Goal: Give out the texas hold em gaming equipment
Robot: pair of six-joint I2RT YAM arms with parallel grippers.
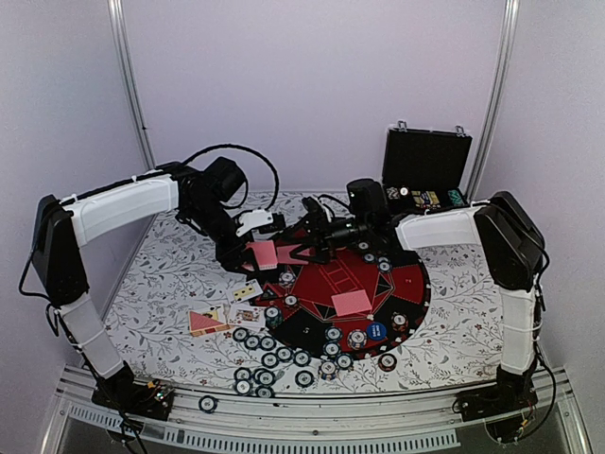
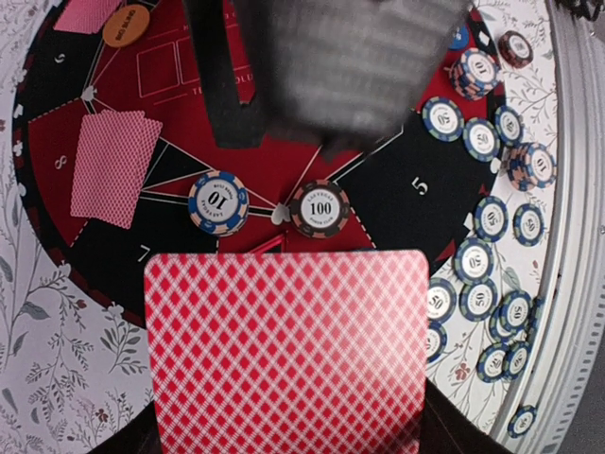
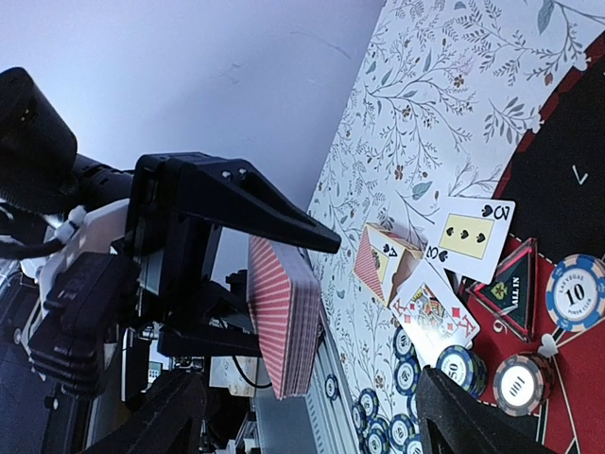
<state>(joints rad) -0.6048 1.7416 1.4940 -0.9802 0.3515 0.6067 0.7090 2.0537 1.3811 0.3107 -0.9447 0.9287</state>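
1. The left gripper [image 2: 293, 437] is clamping a deck of red-backed playing cards [image 2: 284, 340] and holding it in the air over the left side of the round mat [image 1: 408, 282].
2. The right gripper [image 3: 312, 402] is hovering just beside that deck. Its fingers are standing wide apart with nothing between them.
3. Face-down cards [image 1: 352, 303] are lying on the red middle of the mat.
4. A chip marked 10 [image 2: 218, 201] and a chip marked 100 [image 2: 319, 208] are sitting side by side on the mat, just past the held deck.
5. An orange button [image 2: 126, 24] is resting farther along the mat, and a blue button [image 1: 376, 331] is lying near the mat's near edge.
6. Face-up cards [image 3: 470, 232] are lying on the floral tabletop [image 1: 161, 274] just left of the mat, among them a three of spades and a king.
7. A scatter of chips [image 1: 269, 359] is spreading along the mat's near rim and onto the tabletop in front of it.
8. A single chip [image 1: 208, 404] is sitting apart from them on the metal rail [image 1: 397, 409] at the near edge.
9. A black case [image 1: 425, 170] is standing open at the far right corner.
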